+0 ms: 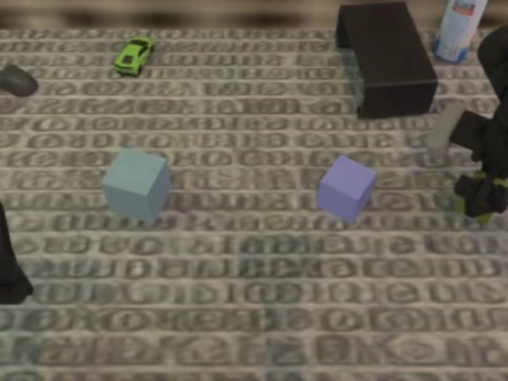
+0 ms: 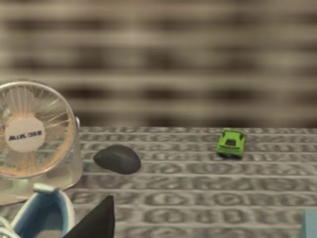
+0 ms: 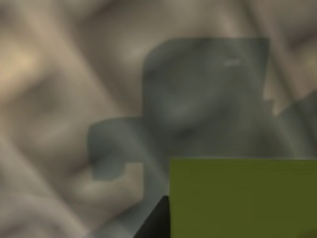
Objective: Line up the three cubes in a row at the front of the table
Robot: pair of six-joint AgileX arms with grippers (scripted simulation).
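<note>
One olive-yellow cube is sitting pinched between the right gripper fingers, apparently heading rowward, needing placement beside the lavender-purple cube.

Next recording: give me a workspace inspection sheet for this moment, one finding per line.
Surface: table, grey-beige with embossed letter-like rows; its front area is bare.
Job's things: pale blue-grey cube mid-left; lavender cube mid-right, apart from it; olive-yellow cube fills the right wrist view close up, at the right hand.
Clutter: green toy car and dark rounded object far left; black box and white-and-blue bottle far right; fan and shoe in the left wrist view.
Hands: right hand at the right edge; left arm parked at the left edge.
Cables: nothing seen.
Surroundings: blurred striped backdrop.
</note>
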